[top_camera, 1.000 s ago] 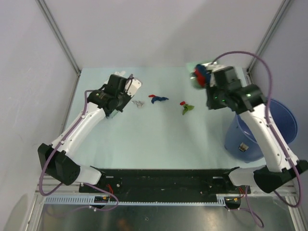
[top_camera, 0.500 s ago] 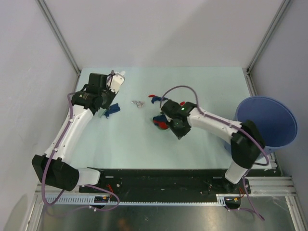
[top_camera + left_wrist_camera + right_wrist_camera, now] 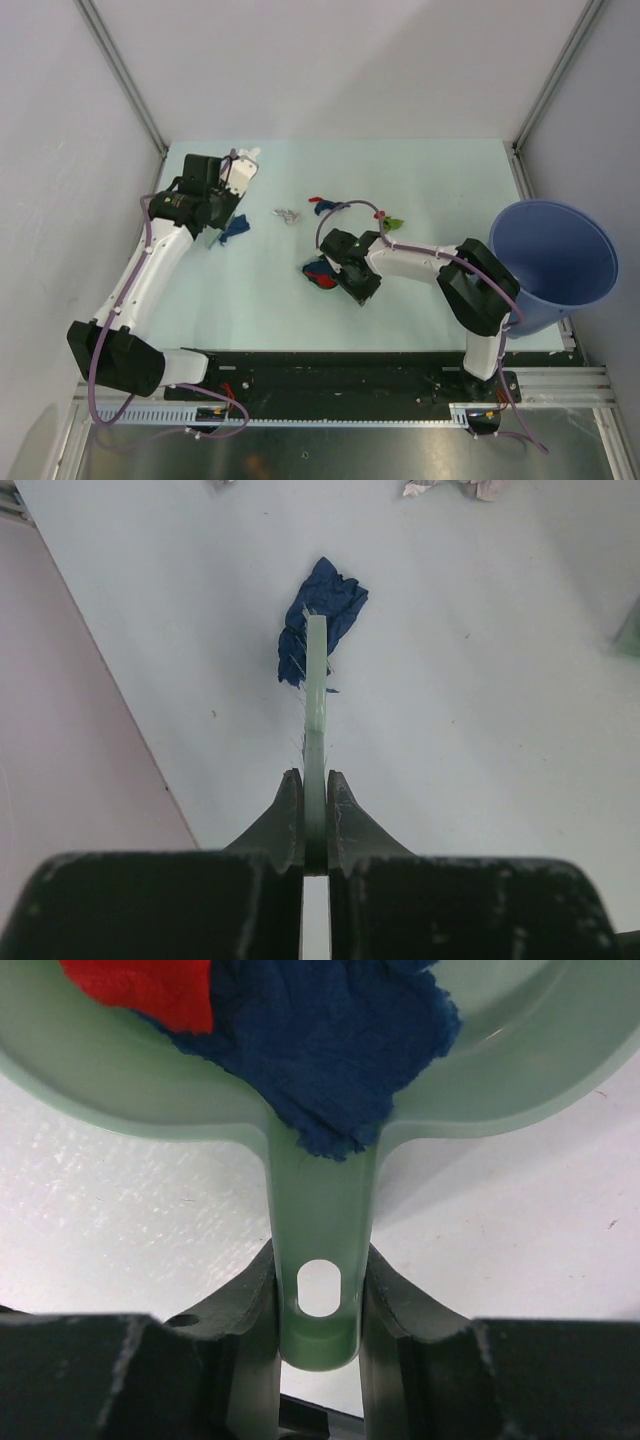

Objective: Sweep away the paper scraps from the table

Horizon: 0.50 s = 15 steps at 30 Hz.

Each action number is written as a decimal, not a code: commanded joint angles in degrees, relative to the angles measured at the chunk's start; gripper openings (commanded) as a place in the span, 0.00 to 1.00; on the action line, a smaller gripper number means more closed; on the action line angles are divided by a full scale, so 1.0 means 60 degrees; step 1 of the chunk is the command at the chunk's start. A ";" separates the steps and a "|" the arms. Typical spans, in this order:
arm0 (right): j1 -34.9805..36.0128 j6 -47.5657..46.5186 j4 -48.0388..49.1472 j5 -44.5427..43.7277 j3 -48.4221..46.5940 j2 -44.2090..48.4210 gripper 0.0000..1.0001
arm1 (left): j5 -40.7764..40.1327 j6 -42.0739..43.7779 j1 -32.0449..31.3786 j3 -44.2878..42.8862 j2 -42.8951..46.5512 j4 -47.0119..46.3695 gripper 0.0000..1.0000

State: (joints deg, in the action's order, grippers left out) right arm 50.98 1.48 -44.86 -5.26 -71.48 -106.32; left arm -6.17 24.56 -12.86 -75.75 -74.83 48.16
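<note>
The pale green surface [image 3: 300,315] fills the middle of the overhead view. A blue bucket [image 3: 555,262] leans at its right edge, its lower left side partly hidden by the right arm. Just left of centre in that view, the dustpan [image 3: 520,1055] is hard to make out under its load. The right wrist view shows only the back of its bowl and its handle, with the front running off the top of the frame. The right end effector [image 3: 320,1305] is closed tight on that handle. In the bowl sit a dark blue wad [image 3: 335,1045], spilling over the root of the handle, and a red piece [image 3: 150,990] cut off at the top edge. At the upper left overhead, the left end effector [image 3: 315,810] is clamped on a brush [image 3: 316,695], seen edge-on as a thin green strip with its bristles barely visible. The tip of the brush overlaps a dark blue scrap [image 3: 322,615] lying on the surface. The other paper scraps [image 3: 322,205] lie loose in the upper middle: a grey bit [image 3: 288,214], a blue and red pair, and a green one [image 3: 394,222] with a red speck beside it, half hidden by a cable. Whitish bits [image 3: 450,488] are cut off at the top of the left wrist view.
</note>
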 commanded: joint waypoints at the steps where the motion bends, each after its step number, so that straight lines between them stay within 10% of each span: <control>1: 0.0072 0.0047 0.0226 0.0028 0.0049 0.0141 0.20 | 0.0253 0.0199 0.0064 -0.0018 0.0313 -0.0190 0.00; 7: 0.0102 0.0368 -0.0330 -0.0631 0.0034 0.1151 0.99 | 0.0282 0.0258 0.0078 0.0012 0.0372 -0.0190 0.00; 15: 0.0073 0.0750 -0.1853 -0.1862 -0.1136 0.3698 1.00 | 0.0355 0.0243 0.0093 -0.0017 0.0328 -0.0190 0.00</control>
State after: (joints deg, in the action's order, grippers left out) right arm 51.40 4.40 -50.46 -10.79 -72.10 -92.01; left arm -5.41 25.08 -12.71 -75.75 -74.83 48.14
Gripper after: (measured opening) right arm 0.994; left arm 0.050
